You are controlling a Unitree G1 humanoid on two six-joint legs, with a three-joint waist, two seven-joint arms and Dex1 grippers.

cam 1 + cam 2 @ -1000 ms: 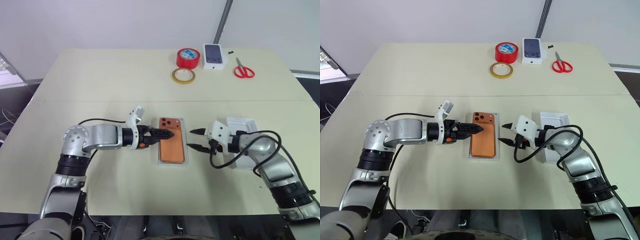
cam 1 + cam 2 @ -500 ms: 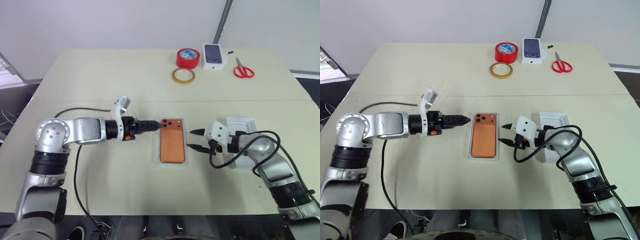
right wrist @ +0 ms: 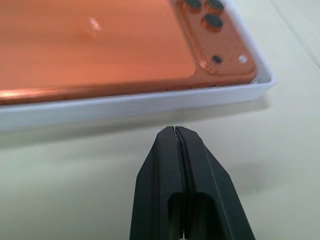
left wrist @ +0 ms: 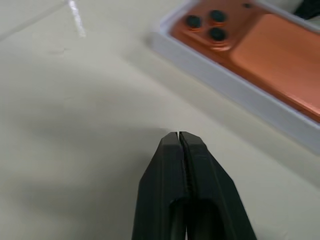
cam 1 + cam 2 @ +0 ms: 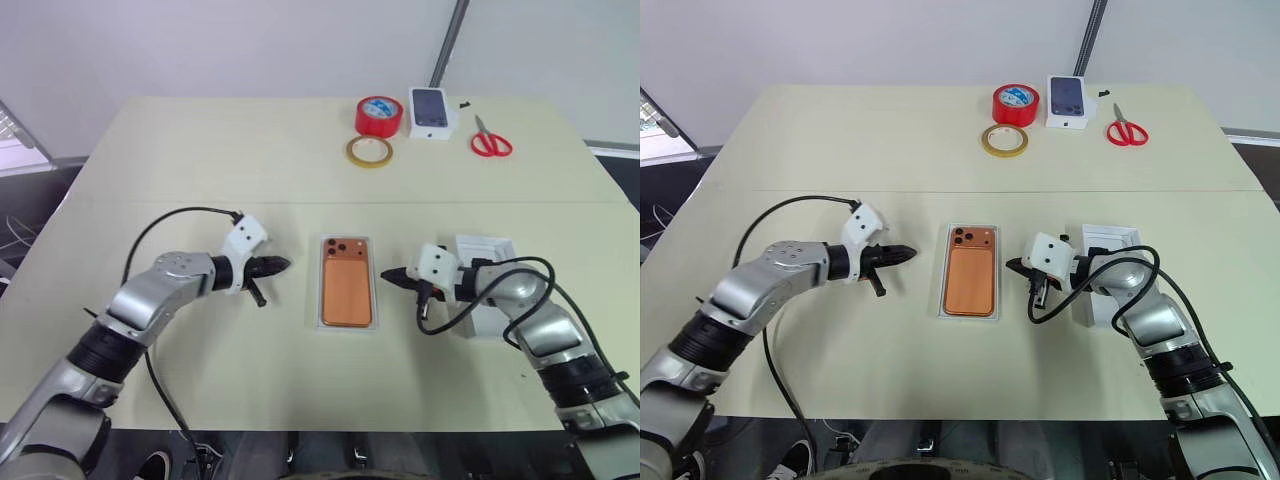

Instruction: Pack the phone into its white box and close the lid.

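Note:
The orange phone [image 5: 346,285] lies back up inside the shallow white box [image 5: 348,327] at the table's middle, its camera bump at the far end. My left gripper [image 5: 281,265] is shut and empty, pointing at the box from its left with a gap of bare table between. On the other side, my right gripper [image 5: 386,274] is shut and empty, its tip just short of the box's right rim [image 3: 125,107]. The white lid [image 5: 495,246] lies open side up behind my right arm, partly hidden by it. Both wrist views show the phone [image 4: 260,45] seated in the tray.
At the far edge sit a red tape roll [image 5: 376,115], a yellow tape ring [image 5: 368,151], a small white box printed with a dark phone [image 5: 430,110] and red scissors [image 5: 491,140]. Bare table lies left of and in front of the box.
My left gripper drew back leftward off the phone, rolled over and shut. My right gripper closed from half open and stayed in place.

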